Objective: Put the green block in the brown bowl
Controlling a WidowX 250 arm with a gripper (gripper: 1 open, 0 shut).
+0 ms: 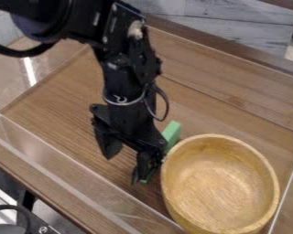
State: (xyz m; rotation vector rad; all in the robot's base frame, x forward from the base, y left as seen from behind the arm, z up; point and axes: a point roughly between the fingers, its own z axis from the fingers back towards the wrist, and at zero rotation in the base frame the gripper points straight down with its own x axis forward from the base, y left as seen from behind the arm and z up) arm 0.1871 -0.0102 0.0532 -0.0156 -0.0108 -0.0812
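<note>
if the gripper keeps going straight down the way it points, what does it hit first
Most likely the green block: the open gripper points down with its right finger over the block's near end. Depth is unclear, so it may already touch the wooden table.

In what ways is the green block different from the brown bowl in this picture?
The green block is bright green, the brown bowl light tan with visible grain. The block is straight-edged and flat; the bowl is round and hollow. The arm and its open tool hide most of the block, while the bowl shows almost whole. Both rest on the wooden table.
</note>
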